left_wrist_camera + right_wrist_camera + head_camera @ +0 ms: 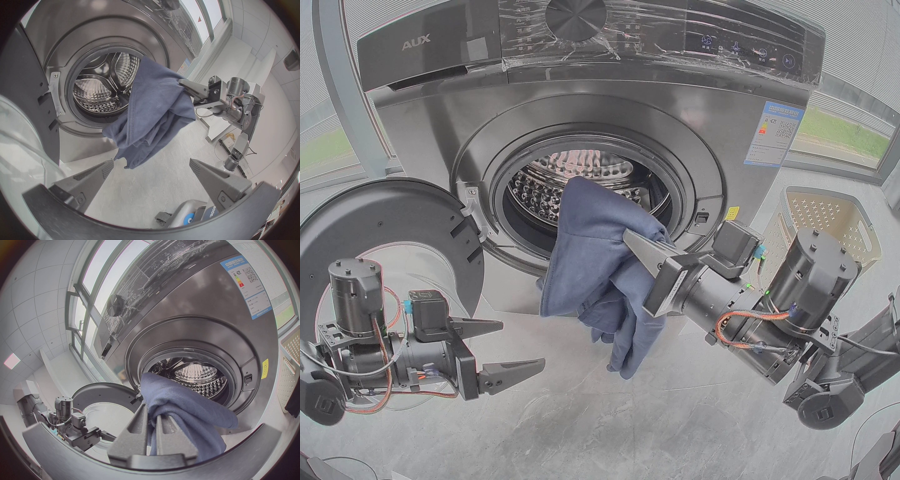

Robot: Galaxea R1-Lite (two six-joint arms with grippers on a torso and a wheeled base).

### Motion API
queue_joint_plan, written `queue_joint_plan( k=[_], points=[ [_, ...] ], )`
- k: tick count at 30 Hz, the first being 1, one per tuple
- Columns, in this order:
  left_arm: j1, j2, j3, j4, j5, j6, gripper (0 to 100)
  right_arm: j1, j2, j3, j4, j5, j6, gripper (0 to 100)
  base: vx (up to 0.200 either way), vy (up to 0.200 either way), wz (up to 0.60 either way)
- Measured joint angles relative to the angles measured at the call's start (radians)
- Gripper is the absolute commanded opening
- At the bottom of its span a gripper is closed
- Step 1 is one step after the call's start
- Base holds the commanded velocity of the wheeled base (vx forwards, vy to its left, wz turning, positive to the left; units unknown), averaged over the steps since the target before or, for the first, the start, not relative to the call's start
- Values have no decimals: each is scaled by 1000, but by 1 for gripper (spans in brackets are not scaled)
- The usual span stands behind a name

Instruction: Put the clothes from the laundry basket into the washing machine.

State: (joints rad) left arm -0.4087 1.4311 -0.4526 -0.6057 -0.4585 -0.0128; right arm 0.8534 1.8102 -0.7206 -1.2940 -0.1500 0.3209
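— What is the right gripper (634, 240) doing?

— It is clamping tight on one dark blue garment (587, 250), which is hanging in front of the open mouth of the washing machine (612, 106). The top fold is held up before the middle of the opening and the rest is drooping toward the floor, outside the drum (569, 175).

— And the left gripper (522, 344)?

— It is hovering low beside the swung-open door (381, 212) with its fingers spread wide, gripping nothing.

— Is any writing showing?

— Two stickers are sitting on the machine's front: one blue-edged label (774, 134) with coloured bars and a square code, at the upper right, and one small yellow sticker (732, 213) by the latch. A logo is showing on the drawer panel, and touch icons are glowing under wrinkled plastic film.

— Counting the rest?

— One round dial (575, 17) is sitting at top centre, and one cream laundry basket (831, 219) is standing right of the machine, behind the right arm.
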Motion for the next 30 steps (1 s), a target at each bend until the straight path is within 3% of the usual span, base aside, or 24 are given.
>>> queue_joint_plan(
  k=[10,30],
  points=[
    [-1,180,-22,-231,0,-5,100,16,0,3,-5,-4,0,0,0,0,0],
    [4,415,-115,-419,1,-19,100,26,2,9,-18,-7,0,0,0,0,0]
  ],
)
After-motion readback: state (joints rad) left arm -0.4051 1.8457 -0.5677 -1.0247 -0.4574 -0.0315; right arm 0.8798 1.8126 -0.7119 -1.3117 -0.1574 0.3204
